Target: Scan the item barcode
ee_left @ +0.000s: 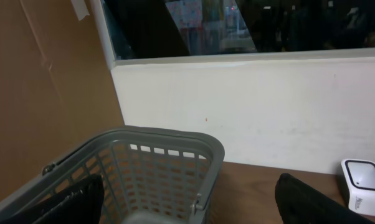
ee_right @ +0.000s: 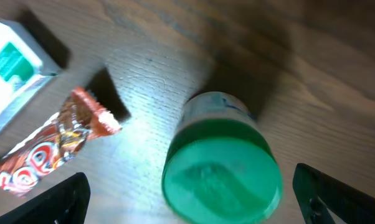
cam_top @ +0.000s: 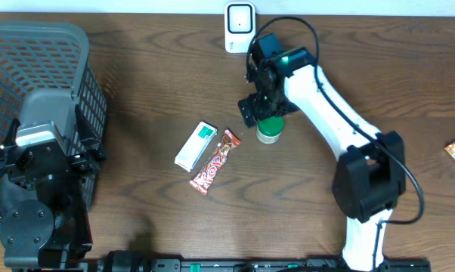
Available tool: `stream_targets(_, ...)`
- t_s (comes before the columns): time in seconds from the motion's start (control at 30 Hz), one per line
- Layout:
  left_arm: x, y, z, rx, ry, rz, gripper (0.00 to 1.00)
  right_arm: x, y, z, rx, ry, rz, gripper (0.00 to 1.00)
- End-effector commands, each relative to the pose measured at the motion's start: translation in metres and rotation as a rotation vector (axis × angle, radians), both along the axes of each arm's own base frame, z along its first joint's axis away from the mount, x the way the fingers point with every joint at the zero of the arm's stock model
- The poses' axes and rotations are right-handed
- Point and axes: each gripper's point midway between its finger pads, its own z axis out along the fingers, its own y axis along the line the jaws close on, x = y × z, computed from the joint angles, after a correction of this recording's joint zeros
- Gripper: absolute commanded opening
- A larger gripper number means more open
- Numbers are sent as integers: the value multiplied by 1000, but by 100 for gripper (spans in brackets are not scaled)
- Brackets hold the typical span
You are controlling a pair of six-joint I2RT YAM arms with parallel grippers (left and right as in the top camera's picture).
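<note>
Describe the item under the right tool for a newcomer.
Find the white scanner at the far edge of the table, then look just nearer. The jar there is round with a green lid, unlike the flat red wrapper and white box beside it.

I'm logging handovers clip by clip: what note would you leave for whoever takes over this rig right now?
Left tool: open, empty, over the grey plastic mesh basket.
Right tool: open, empty, poised right above the green-lidded round jar, not gripping it.
Things: the jar stands upright on the brown wooden table. The white-and-green carton and red foil snack bar lie beside it. The white barcode scanner sits at the far edge.
Done: the right tool is lined up over the jar, but no item is held.
Left: probably grasp the jar, then show its barcode to the scanner.
</note>
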Motion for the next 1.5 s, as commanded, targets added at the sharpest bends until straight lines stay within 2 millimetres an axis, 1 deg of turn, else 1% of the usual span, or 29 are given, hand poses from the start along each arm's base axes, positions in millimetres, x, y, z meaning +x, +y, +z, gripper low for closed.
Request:
stream_targets(0.0,0,0,-1,-9,-3,-5,87,5,4,-11,-2,14,22,99)
stream_targets(0.13,0,0,0,-9,-3,-5,87,6,-2,-26,-48,33,20,99)
stream_targets(0.3,0,0,0,-9,-3,-5,87,3,-4,-27,-60,46,-9,99)
stream_targets(0.4,0,0,0,-9,-3,-5,87,4,-14,-31,-111,38,-63,99)
stream_targets(0.5,0,0,0,-9,-3,-5,87,0,-16,-36,-122,50,-62,99)
stream_targets(0.63,0,0,0,-9,-3,-5,87,-8,-15,-46,-133,67,-49,99)
stream_targets(0.87,0,0,0,-9,-3,-5,87,-12,-14,-63,-132,66,-52,99)
stream_targets(1.2,0,0,-1,-9,-3,-5,87,-10,-11,-66,-124,53,-74,98)
stream_targets(1.3,0,0,-1,-9,-3,-5,87,-11,-11,-70,-124,54,-74,98)
stream_targets(1.37,0,0,-1,-9,-3,-5,87,-14,-12,-74,-127,59,-71,97)
stream_targets(1.47,0,0,0,-9,-3,-5,87,-17,-14,-78,-133,68,-77,93)
